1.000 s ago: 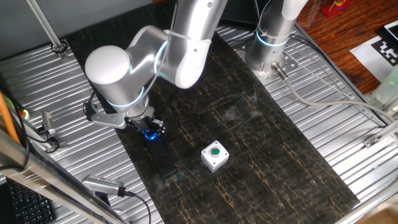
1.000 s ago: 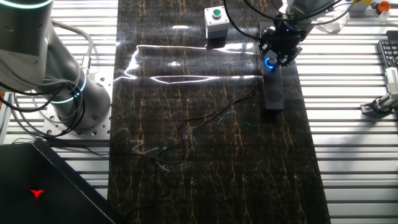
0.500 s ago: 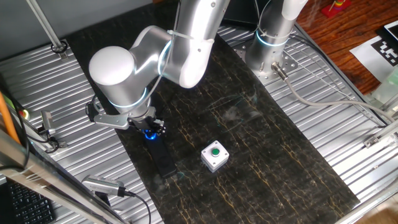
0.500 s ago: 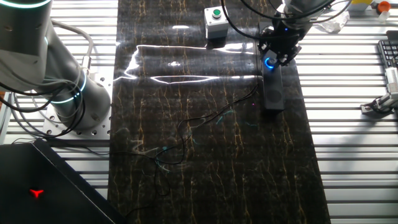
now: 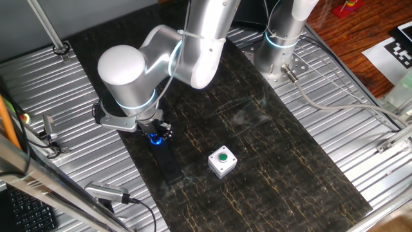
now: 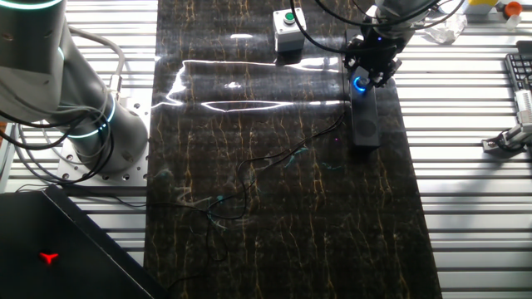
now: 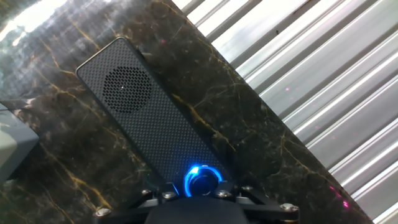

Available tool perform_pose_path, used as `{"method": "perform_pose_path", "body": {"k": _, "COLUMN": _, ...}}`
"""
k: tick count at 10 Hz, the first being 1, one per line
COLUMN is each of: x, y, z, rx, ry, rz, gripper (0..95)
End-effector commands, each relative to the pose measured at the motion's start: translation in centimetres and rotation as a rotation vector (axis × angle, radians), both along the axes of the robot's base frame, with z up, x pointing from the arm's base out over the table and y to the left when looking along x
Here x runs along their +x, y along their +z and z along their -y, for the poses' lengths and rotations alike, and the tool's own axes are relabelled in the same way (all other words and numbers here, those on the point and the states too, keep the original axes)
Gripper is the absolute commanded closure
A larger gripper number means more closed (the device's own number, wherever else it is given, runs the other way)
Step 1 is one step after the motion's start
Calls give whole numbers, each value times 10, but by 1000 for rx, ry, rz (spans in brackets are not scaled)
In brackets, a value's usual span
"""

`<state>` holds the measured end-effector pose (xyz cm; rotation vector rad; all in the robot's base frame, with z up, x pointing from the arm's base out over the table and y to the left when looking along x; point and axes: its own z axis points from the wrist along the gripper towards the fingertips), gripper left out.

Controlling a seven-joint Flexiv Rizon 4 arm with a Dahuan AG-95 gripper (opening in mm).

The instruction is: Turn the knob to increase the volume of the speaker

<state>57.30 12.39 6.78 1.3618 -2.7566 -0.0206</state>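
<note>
At speaker's middle: small round black blue-ringed knob [image 7: 200, 180], half hidden.
Black fingers [image 7: 163, 196]: tips cut off; grip state unclear.
Slim black bar speaker [image 7: 144, 121]: flat on dark marbled tabletop [image 7: 68, 155].

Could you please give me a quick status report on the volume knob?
Gripper down over blue-lit black knob; closure unclear. Slim black bar speaker flat on table. Nothing in the way.

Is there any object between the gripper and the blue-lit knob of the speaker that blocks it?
Nothing visible blocks it. The gripper is already at the knob, at the middle of the speaker. The white box with the green button stands apart, off to the side.
</note>
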Motion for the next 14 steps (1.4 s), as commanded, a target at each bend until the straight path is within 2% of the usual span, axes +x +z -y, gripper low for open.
{"method": "perform_pose_path", "body": {"k": 1, "x": 1, "y": -1, "z": -1, "rx": 0, "ry": -7, "rz": 3, "gripper": 570}}
{"method": "perform_pose_path", "body": {"k": 3, "x": 1, "y": -1, "z": -1, "rx": 0, "ry": -16, "rz": 3, "gripper": 570}}
{"method": "perform_pose_path", "body": {"k": 4, "x": 1, "y": -1, "z": -1, "rx": -1, "ry": -23, "rz": 3, "gripper": 760}}
{"method": "perform_pose_path", "body": {"k": 10, "x": 1, "y": -1, "z": -1, "rx": -2, "ry": -54, "rz": 2, "gripper": 760}}
{"method": "perform_pose_path", "body": {"k": 14, "x": 1, "y": -1, "z": -1, "rx": -1, "ry": -125, "rz": 0, "gripper": 760}}
